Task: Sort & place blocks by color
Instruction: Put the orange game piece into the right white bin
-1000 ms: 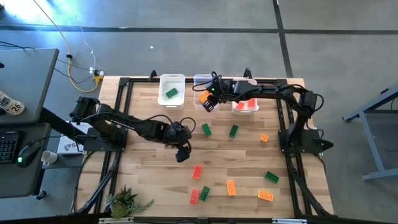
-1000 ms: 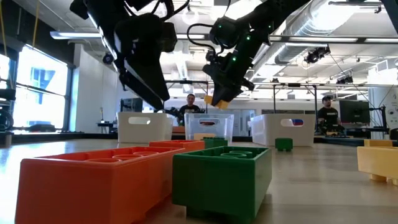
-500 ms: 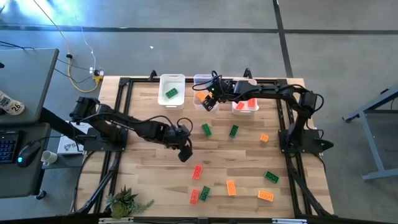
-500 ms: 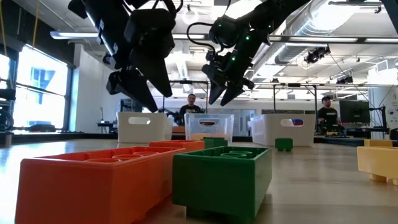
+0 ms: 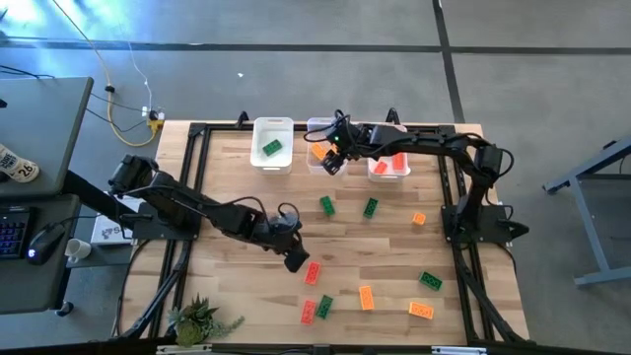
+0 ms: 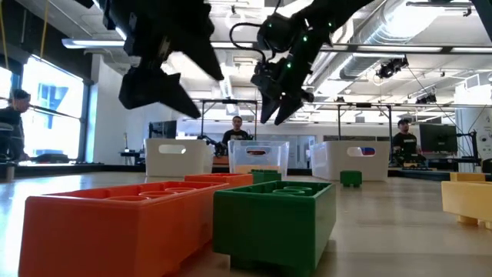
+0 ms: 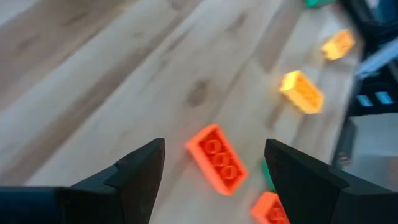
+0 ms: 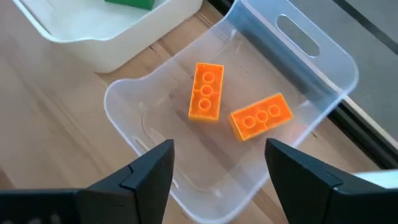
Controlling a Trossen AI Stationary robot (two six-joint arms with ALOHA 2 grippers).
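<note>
Left wrist view: left end effector (image 7: 214, 180), fingers spread and empty, hovers over 1 red block (image 7: 217, 159) lying flat on the tabletop (image 7: 93, 74) (light, rigid, slick plastic; likely best pinched across its long smooth sides), right end effector (image 8: 217, 186) likewise spread above the bin (image 8: 323, 59) holding 2 orange blocks (image 8: 206, 91).

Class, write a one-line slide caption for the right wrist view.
Open right gripper hovering above a clear bin that holds two orange blocks.

A red block (image 6: 115, 219) and a green block (image 6: 273, 219) sit side by side, close to the camera. Behind them stand two white bins (image 6: 178, 158) with a clear bin between them. Two dark grippers hang above, the right gripper (image 6: 270, 108) spread open over the middle bin.
</note>
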